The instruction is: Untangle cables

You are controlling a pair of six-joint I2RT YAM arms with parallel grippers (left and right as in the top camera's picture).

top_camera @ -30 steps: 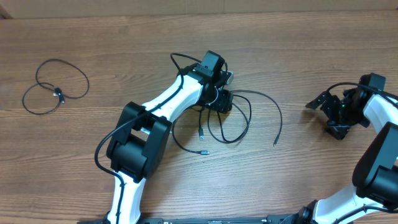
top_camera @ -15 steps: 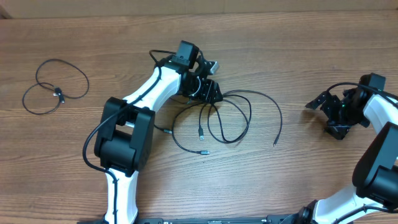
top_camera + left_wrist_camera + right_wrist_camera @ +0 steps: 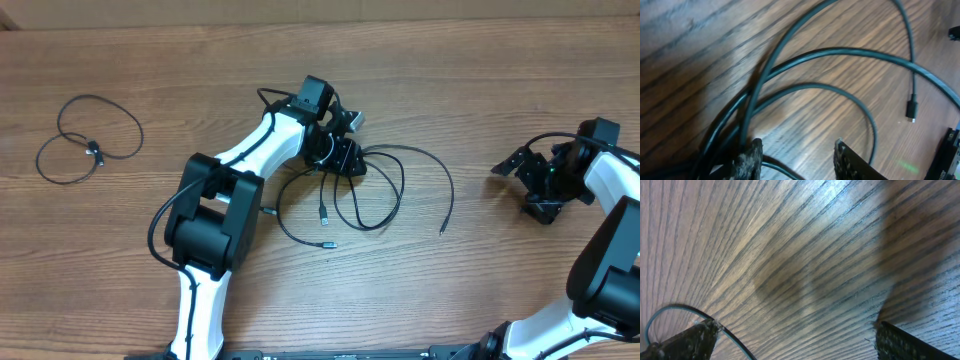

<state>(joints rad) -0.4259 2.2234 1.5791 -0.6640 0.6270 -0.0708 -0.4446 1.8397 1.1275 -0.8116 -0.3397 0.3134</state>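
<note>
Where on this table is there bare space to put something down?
Bare tabletop lies between the small looped cable and the left arm, and between the tangled cables and the right gripper. The middle is crowded: the left gripper sits among those cables.

Three views covering one table (image 3: pixel 500 60)
Overhead is looking straight down; wrist cameras are hovering close, the left sharing overhead's cables (image 3: pixel 840 49).

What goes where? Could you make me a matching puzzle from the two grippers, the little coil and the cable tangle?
1 left gripper
2 right gripper
3 coil
4 tangle

A far left of the table, alone
B right side, open, holding nothing
C mid-table, loose loops
D on the tangle's upper left

Pairs: 1-D, 2-B, 3-A, 4-C
</note>
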